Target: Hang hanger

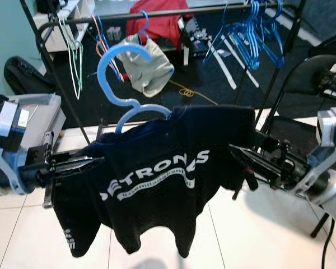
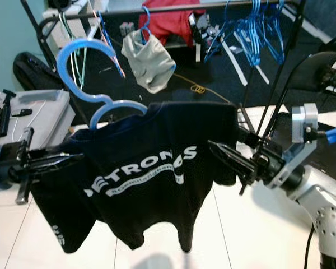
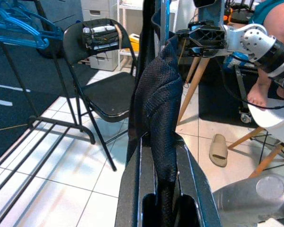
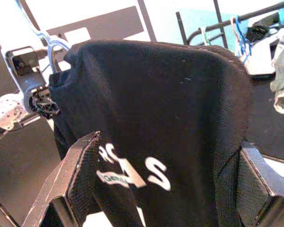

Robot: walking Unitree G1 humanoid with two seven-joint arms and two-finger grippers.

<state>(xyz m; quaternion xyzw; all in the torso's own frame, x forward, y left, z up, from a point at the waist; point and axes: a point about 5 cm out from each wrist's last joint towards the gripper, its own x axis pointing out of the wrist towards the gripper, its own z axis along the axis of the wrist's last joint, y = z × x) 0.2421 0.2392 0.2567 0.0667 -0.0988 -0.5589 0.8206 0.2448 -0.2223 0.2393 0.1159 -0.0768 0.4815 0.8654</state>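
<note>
Left pincer (image 1: 87, 163) clenched on black shirt (image 1: 157, 185) | right pincer (image 4: 156, 189) spread around shirt | one blue hanger (image 1: 123, 73) inside

The 2 head views look forward and down from close above the black T-shirt (image 1: 157, 168) toward the clothes rack (image 1: 173, 12). Each wrist view looks along its own fingers, very near the shirt; all 4 views share it.

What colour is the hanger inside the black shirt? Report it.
Light blue: the hanger shows best in the left eye view, hook rising above the black shirt.
</note>
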